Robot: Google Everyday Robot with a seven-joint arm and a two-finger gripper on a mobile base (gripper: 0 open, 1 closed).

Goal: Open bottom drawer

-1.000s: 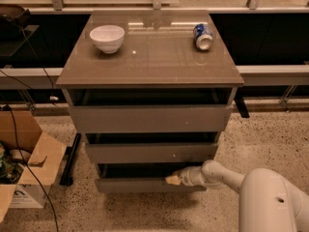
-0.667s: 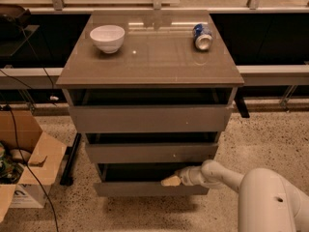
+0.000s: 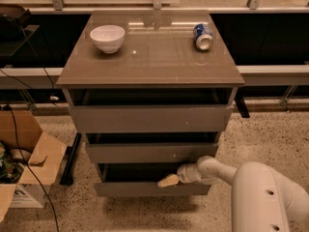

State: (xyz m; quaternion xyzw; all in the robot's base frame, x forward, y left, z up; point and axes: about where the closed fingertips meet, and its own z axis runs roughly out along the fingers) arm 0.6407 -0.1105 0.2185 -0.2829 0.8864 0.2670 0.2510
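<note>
The bottom drawer [image 3: 140, 189] sits low in the centre of the frame, under the two larger fronts. Its front has come a little further out than a second ago, and the dark gap behind it is wider. The gripper [image 3: 168, 181] rests at the drawer's top edge, right of centre, and has drifted slightly left and down along with the front. Whether it is wide or narrow cannot be told. The pull appears to be working, though the drawer is probably only partly open.
</note>
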